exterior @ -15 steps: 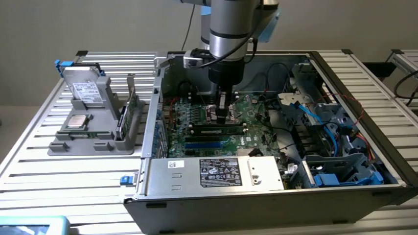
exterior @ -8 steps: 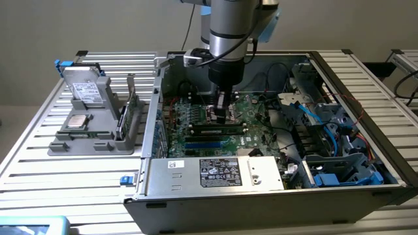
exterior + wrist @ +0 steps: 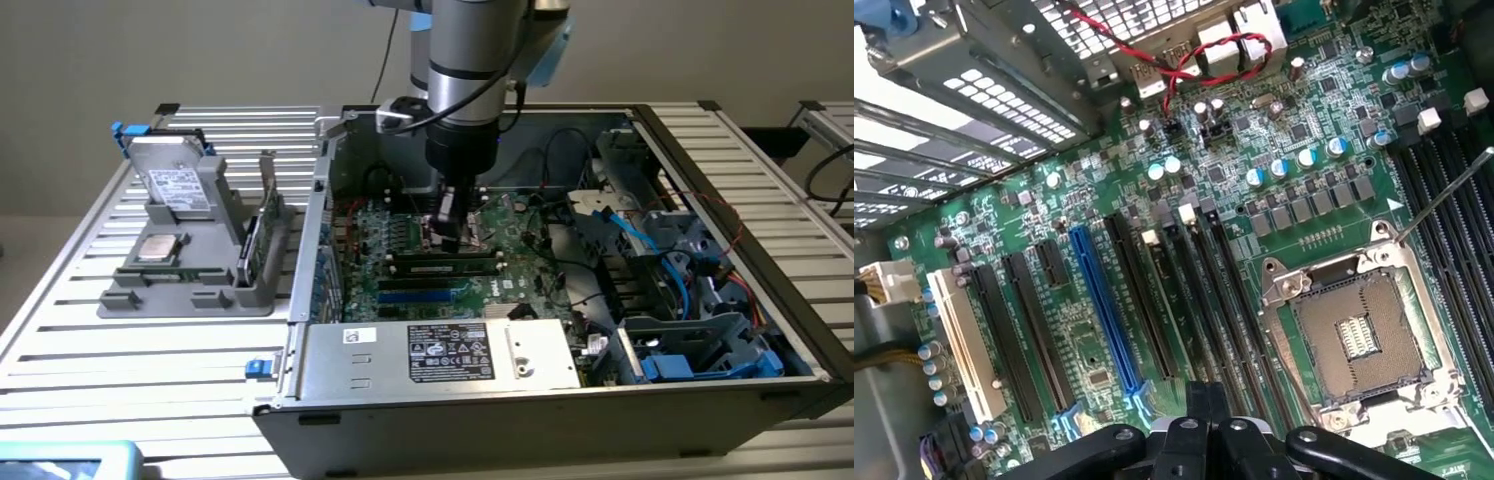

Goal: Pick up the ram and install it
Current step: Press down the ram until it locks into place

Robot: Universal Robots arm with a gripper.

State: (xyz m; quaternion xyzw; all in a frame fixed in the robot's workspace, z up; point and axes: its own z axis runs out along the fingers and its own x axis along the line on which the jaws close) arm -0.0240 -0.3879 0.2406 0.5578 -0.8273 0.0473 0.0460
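1. The pincer (image 3: 458,232) hung low inside the open computer case (image 3: 747,250), just above the motherboard (image 3: 514,225); it gripped nothing.
2. A ram stick (image 3: 445,268), long and dark, lay in a slot just below the pincer.
3. In my judgement, seating calls for a square, even push along the slot.
4. Another thin green stick (image 3: 272,232) stood in the grey plastic holder (image 3: 147,295) on the ribbed metal table (image 3: 134,370).
5. The silver CPU socket (image 3: 1364,335) looked bare.
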